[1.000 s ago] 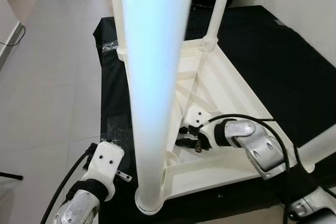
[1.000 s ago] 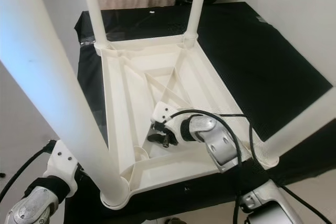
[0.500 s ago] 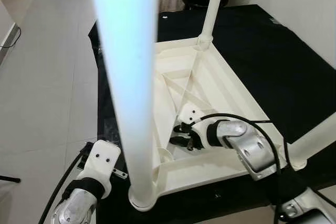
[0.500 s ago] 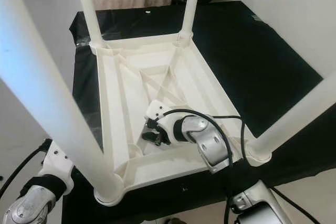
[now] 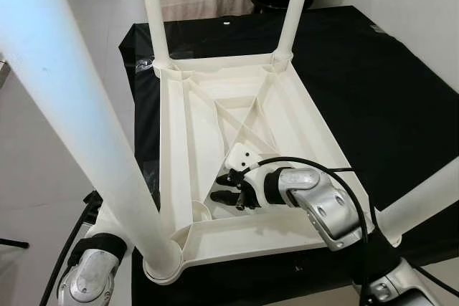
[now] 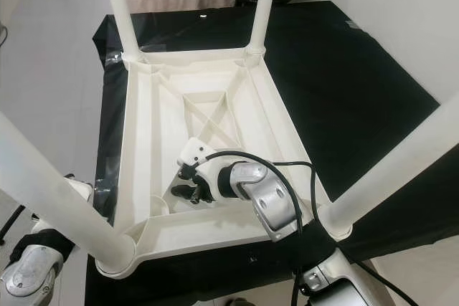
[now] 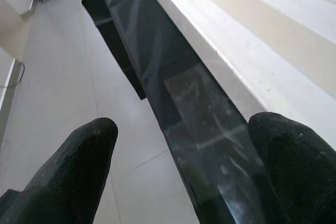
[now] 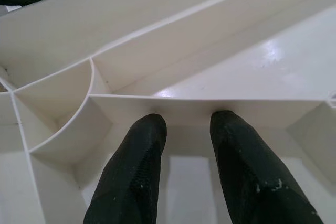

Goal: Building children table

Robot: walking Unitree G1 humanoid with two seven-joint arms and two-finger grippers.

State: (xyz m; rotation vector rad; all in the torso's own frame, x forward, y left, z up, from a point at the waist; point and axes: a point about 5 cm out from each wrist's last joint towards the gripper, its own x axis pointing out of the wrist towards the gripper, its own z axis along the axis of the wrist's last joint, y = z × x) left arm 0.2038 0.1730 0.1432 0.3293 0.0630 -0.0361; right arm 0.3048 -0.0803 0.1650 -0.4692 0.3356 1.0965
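Legs crowd my head views: the white children's table (image 5: 237, 116) lies upside down on a black mat (image 5: 373, 84), its four legs standing up, and the near left leg (image 5: 79, 127) runs thick across the left eye view, covering some of the floor (image 5: 64, 69) and most of my left claw. The near right leg (image 6: 387, 173) cuts across the lower right of the right eye view. Beyond the far edge of the mat I see a beige cloth and a dark round object, too cropped to name. My right claw (image 5: 231, 188) sits inside the underside of the table, near the crossing ribs and just beside the small curved corner pocket (image 5: 201, 211). The right wrist view adds what the head views cannot: the two black fingers (image 8: 134, 171) are a narrow gap apart, holding nothing, their tips close up to a low white rib (image 8: 210, 106); whether they touch it I cannot tell. My left claw (image 7: 184, 171) hangs outside the table's left rim (image 7: 231, 45), over the glossy black mat edge and the pale floor, fingers spread wide and empty.
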